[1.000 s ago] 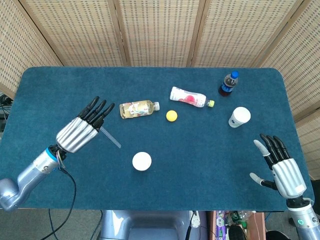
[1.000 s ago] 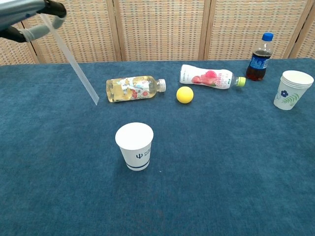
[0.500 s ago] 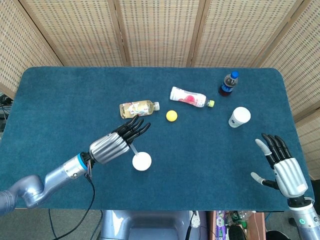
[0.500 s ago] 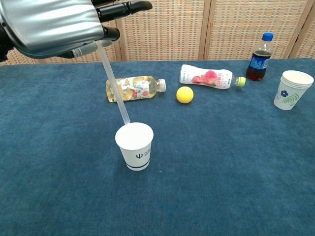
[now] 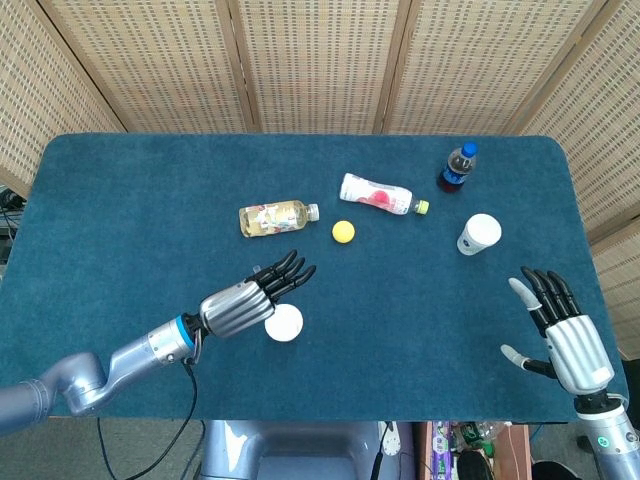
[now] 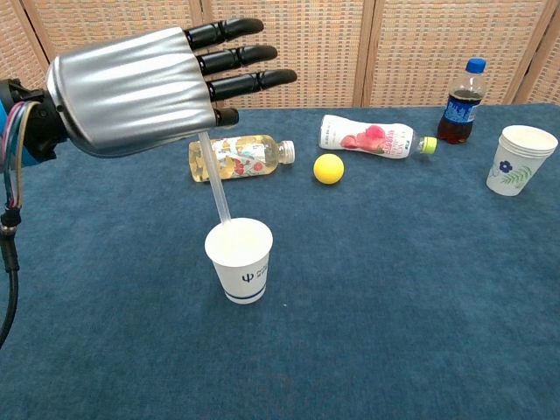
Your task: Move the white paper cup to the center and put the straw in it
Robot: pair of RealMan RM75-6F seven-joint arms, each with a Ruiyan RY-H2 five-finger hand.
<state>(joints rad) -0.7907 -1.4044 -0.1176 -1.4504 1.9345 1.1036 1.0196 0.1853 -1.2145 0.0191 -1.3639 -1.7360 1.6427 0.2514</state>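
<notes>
Left hand (image 6: 140, 87) pinches the straw (image 6: 214, 188) with its tip at the far rim of the centred white paper cup (image 6: 240, 260); early release risks tipping the straw out or toppling the cup; right hand (image 5: 565, 335) idle, fingers spread.

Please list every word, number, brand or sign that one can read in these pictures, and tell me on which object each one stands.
No word or number can be read with certainty.
White paper cup: a dark mark like the letter "ψ", with small print beside it, too small to read.
Second paper cup: a blue flower drawing only, no text.
Yellow drink bottle, pink-label bottle, cola bottle: labels too blurred to read.
</notes>
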